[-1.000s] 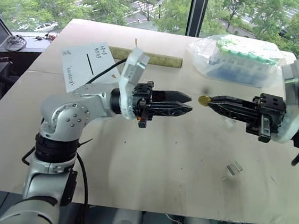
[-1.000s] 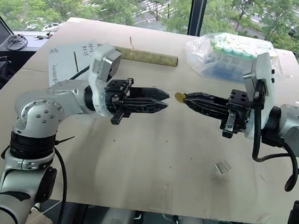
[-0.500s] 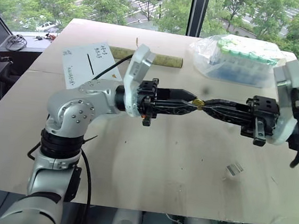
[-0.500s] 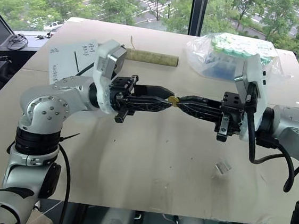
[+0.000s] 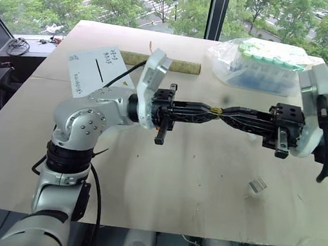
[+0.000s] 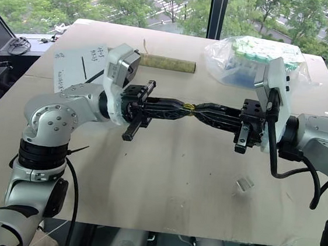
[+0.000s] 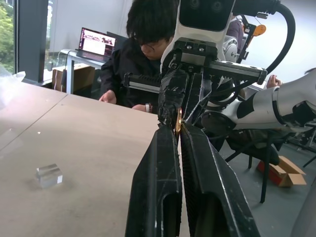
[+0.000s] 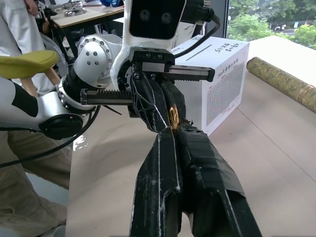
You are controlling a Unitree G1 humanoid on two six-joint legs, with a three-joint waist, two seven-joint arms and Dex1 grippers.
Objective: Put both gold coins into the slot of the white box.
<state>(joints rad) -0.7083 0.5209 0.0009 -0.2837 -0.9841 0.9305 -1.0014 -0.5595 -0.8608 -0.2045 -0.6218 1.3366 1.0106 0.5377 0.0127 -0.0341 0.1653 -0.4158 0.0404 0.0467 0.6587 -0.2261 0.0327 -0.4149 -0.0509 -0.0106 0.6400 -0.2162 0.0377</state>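
My two grippers meet tip to tip, level, above the middle of the table. A small gold coin [image 5: 216,111] stands on edge between them. The left gripper [image 5: 211,111] is shut on the coin from one side. From the other side the right gripper [image 5: 223,113] is shut on the same coin. The left wrist view shows the coin [image 7: 177,121] at the fingertips, and so does the right wrist view, where the coin [image 8: 173,115] glints. The white box [image 5: 82,78] stands at the far left of the table, its black slot [image 5: 99,69] facing up beside handwriting.
A clear bag of green-capped tubes [image 5: 269,66] lies at the far right, with a gold-patterned roll [image 5: 161,64] beside the box. A small clear holder [image 5: 256,185] sits on the table under the right arm. A person [image 7: 143,54] sits beyond the table.
The grippers' tips have come together. The left gripper, open a second ago, has shut on the coin that the right gripper was holding out.
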